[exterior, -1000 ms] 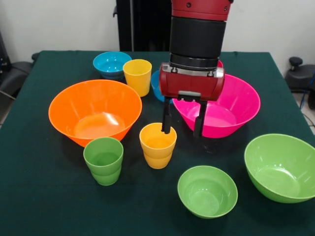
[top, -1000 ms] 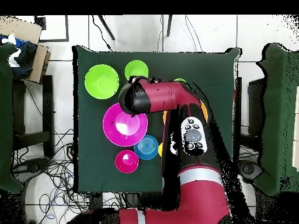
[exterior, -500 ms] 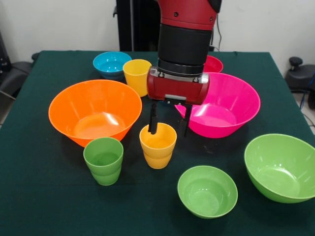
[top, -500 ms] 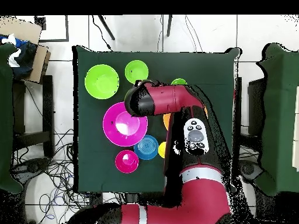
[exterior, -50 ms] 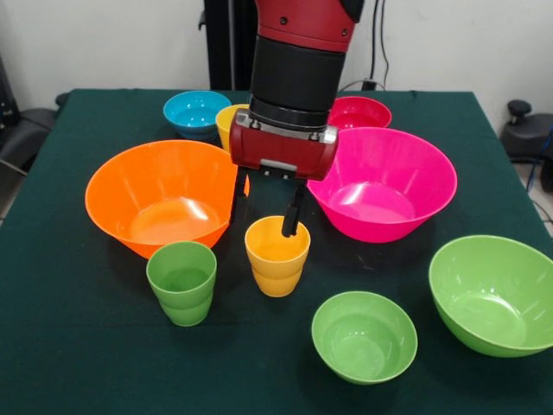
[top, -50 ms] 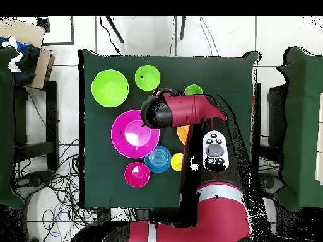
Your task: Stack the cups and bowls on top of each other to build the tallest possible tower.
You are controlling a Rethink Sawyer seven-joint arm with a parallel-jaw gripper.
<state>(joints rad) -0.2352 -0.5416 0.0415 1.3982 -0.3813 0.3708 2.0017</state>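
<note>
1. We saw every cup and bowl standing apart on the counter, nothing stacked yet.
2. The orange-yellow cup stood upright near the middle, rim up and free to grip, between the orange bowl and the pink bowl.
3. Our hand hung vertically above it, released, left finger at the rim, right finger outside, holding nothing.

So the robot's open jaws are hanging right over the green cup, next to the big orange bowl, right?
Not quite. The front view shows the open gripper above the orange-yellow cup, one jaw at its rim. The green cup stands apart to one side. The big orange bowl is indeed next to it.
</note>
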